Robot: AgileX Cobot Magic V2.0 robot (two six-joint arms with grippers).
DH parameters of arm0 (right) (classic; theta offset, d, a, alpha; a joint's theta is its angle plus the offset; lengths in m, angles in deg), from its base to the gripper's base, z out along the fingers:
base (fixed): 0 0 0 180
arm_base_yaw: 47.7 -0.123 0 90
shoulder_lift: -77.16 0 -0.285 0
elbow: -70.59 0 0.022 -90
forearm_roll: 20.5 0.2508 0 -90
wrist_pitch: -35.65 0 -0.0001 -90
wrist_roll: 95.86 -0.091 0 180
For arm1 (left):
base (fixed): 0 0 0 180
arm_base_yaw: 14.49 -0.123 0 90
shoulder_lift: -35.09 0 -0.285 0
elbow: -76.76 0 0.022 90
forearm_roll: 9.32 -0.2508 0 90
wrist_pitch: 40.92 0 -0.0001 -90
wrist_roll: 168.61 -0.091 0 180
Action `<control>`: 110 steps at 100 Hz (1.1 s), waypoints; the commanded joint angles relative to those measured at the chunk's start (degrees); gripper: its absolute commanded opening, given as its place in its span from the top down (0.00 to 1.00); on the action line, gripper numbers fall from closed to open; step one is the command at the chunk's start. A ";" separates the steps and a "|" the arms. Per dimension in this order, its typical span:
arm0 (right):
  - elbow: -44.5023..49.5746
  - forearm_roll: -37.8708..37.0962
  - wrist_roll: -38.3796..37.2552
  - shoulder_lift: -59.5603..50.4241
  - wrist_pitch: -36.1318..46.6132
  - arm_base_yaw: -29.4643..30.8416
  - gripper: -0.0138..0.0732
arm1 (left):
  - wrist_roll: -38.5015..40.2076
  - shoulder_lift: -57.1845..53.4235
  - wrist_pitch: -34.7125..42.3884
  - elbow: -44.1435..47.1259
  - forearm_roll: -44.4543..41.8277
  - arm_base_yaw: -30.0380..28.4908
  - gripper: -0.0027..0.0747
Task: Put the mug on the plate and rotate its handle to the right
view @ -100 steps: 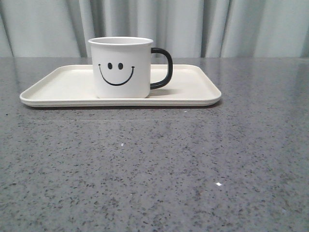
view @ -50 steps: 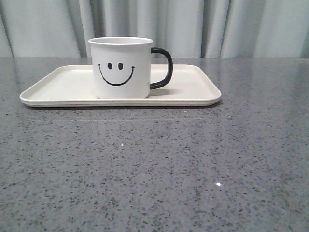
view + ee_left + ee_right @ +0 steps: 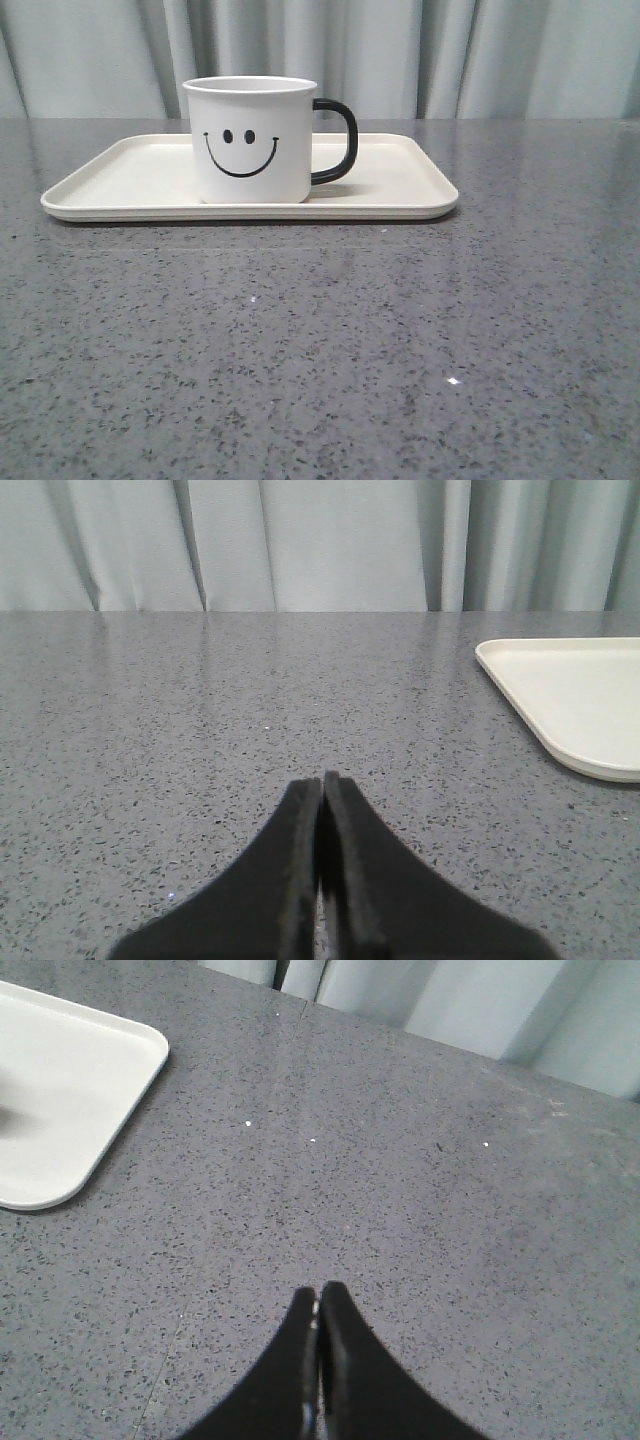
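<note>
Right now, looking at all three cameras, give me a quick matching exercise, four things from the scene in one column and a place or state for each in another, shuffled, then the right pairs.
Things:
1. mug
2. handle
3. plate
4. left gripper

Places or states:
A. shut, empty, over bare table beside the plate
B. flat on the grey table, carrying the mug
C. upright on the plate, smiley facing the front camera
D. black loop pointing to the right in the front view

Pairs: 1-C, 2-D, 3-B, 4-A
</note>
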 commanded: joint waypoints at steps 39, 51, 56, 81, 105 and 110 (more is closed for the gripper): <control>-1.44 -1.50 0.26 0.05 4.37 5.11 0.92 | 0.37 -1.62 4.56 0.54 0.14 -0.04 0.99; -1.44 1.47 1.06 -0.90 5.74 10.03 0.92 | 0.37 -1.62 4.56 0.54 0.14 -0.04 0.99; -1.35 3.56 2.73 -1.59 6.69 11.58 0.92 | 0.37 -1.62 4.56 0.54 0.14 -0.04 0.99; 6.54 18.09 24.09 -5.42 20.67 13.95 0.92 | 0.37 -1.62 4.56 0.54 0.14 -0.04 0.99; 20.15 20.86 28.29 -9.95 37.50 15.03 0.92 | 0.37 -1.62 4.56 0.54 0.14 -0.04 0.99; 22.35 21.68 28.22 -11.24 39.24 16.70 0.92 | 0.37 -1.62 4.56 0.54 0.14 -0.04 0.99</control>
